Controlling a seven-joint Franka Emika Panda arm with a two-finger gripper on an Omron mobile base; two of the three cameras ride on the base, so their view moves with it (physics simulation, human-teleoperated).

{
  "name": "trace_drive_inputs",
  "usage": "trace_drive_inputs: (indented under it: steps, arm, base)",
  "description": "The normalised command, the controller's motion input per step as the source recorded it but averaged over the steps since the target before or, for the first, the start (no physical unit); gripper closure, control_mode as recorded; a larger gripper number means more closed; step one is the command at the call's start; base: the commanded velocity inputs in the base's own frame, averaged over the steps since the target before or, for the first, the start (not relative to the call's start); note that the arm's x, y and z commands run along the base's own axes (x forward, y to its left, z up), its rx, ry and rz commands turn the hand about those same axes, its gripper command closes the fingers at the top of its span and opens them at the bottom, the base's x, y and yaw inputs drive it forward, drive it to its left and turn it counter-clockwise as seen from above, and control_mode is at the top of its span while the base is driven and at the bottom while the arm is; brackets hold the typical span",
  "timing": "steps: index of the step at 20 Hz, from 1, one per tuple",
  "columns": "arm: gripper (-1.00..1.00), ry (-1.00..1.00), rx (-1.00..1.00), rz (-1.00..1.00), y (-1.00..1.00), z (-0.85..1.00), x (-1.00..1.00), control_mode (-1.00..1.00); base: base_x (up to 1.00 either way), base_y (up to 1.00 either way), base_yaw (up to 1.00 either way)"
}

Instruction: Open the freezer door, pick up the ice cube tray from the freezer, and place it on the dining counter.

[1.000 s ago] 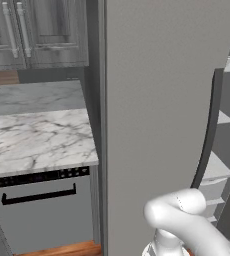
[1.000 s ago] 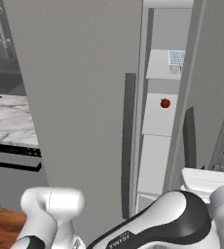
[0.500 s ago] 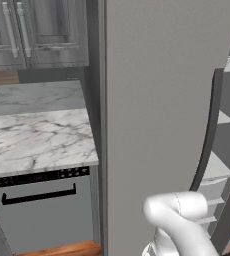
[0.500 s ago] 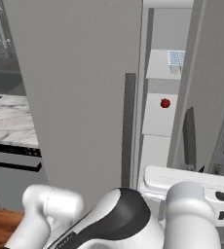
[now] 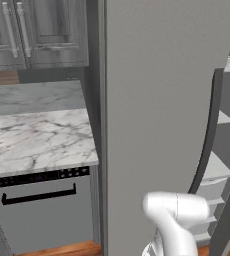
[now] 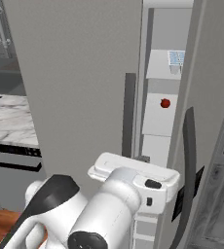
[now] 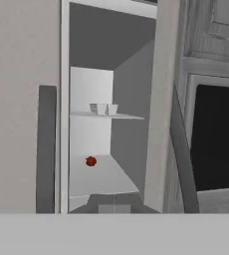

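Kitchen: grey cabinets, a marble worktop (image 5: 37,137) and a dishwasher (image 5: 42,212) lie left of the pincer.
Writing: none legible on any surface.
Freezer door (image 6: 209,97): swung open, right of the pincer; its dark handle (image 6: 187,160) stands close.
Ice cube tray (image 7: 103,108): ahead of the pincer and higher, on an upper freezer shelf.
Red ball (image 7: 90,161): on the shelf below the tray, ahead.
Right base view: tray's blue grid (image 6: 176,58) shows; hand view gives pale cells.
Pincer: fully closed, gripping nothing.
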Motion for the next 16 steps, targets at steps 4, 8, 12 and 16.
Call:
trace_drive_inputs:
  steps: [4,8,12,16]
  arm:
    - [1.0,0.0,0.0,-0.18,0.35,0.03,0.27,-1.0]
    - [1.0,0.0,0.0,-0.17,0.03,0.0,0.36,-1.0]
    - [1.0,0.0,0.0,-0.17,0.0,0.01,0.39,-1.0]
    - [1.0,0.0,0.0,-0.19,0.0,0.0,0.45,-1.0]
  base:
    - [0.0,0.0,0.0]
    - [0.0,0.0,0.0]
    - [0.0,0.0,0.0]
    - [0.0,0.0,0.0]
